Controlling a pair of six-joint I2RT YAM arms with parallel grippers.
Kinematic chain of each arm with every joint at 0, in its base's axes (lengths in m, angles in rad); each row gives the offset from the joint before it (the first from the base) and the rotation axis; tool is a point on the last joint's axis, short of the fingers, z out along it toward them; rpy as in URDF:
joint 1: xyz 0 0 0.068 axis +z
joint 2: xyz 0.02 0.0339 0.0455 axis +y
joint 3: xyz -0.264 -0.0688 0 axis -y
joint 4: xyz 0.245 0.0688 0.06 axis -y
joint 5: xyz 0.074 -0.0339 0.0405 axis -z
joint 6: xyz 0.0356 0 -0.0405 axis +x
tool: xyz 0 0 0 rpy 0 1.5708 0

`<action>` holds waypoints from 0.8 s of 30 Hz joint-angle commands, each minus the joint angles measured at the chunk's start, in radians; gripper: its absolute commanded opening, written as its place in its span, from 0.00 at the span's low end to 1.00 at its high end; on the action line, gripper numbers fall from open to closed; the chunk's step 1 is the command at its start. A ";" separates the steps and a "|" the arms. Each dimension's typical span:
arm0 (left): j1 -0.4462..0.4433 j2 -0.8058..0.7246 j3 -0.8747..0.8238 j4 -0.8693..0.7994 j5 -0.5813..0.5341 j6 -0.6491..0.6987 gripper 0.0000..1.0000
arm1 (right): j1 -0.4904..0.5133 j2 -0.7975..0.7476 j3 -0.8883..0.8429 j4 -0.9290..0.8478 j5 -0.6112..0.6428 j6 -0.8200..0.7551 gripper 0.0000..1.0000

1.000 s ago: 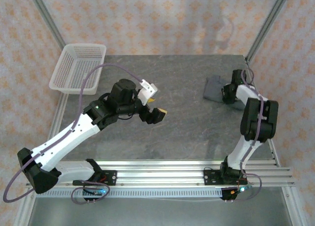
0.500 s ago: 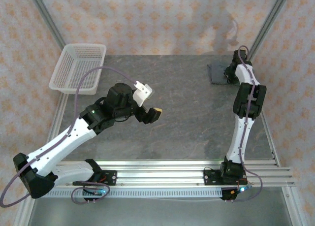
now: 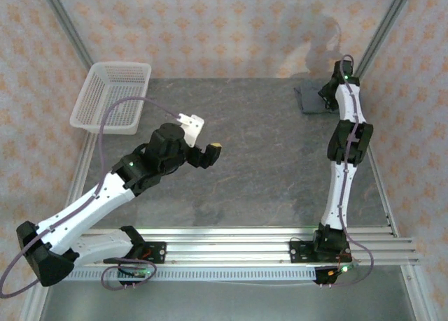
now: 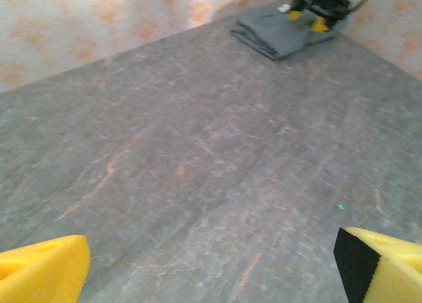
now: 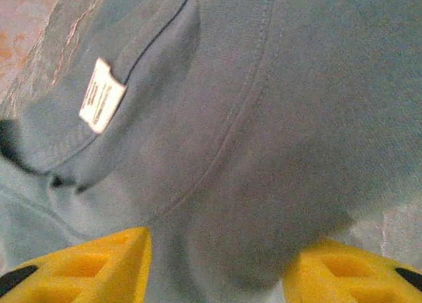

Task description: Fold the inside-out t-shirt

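Starting with the grey tabletop: bare through the middle, everything pushed toward its far corners. At 10 o'clock, parked on the edge, a white mesh basket, well apart from the work and seemingly not needed.

Next, at 1 o'clock in the far corner, the inside-out t-shirt. Already down to a small, flat, layered packet, so judged near the end of the folding; probably set there to leave the centre free. From the left wrist, seen at 1 o'clock as a neat slate-grey stack.

On it, at full stretch, the right gripper. Jaws opening around a thick fold of cloth bulging between the yellow pads, likely to let it go.

Over the tabletop at 9 o'clock of centre, the left gripper. Jaws spread wide with nothing between them, aimed toward the shirt, apparently waiting clear.

Smallest: the white tag at 10 o'clock in the right wrist view, sewn beside a seam, exposed because of the inside-out cloth.
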 commanded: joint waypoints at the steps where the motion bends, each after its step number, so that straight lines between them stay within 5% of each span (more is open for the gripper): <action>1: 0.005 -0.067 -0.072 0.106 -0.220 -0.034 0.96 | -0.006 -0.266 -0.207 0.069 -0.048 -0.060 0.55; 5: 0.032 -0.115 -0.163 0.148 -0.560 -0.145 1.00 | -0.003 -0.616 -0.654 0.283 -0.062 -0.114 0.64; 12: 0.184 -0.166 -0.297 0.199 -0.625 -0.168 1.00 | 0.029 -1.121 -1.294 0.580 0.083 -0.228 0.76; 14: 0.265 -0.180 -0.346 0.220 -0.610 -0.180 1.00 | 0.058 -1.237 -1.483 0.716 0.232 -0.249 0.79; 15: 0.309 -0.184 -0.369 0.225 -0.600 -0.198 1.00 | 0.076 -1.291 -1.592 0.822 0.303 -0.259 0.97; 19: 0.467 -0.182 -0.468 0.316 -0.518 -0.209 1.00 | 0.100 -1.313 -1.859 1.183 0.326 -0.366 0.99; 24: 0.528 -0.083 -0.521 0.464 -0.503 -0.098 1.00 | 0.113 -1.147 -1.849 1.212 0.313 -0.404 0.99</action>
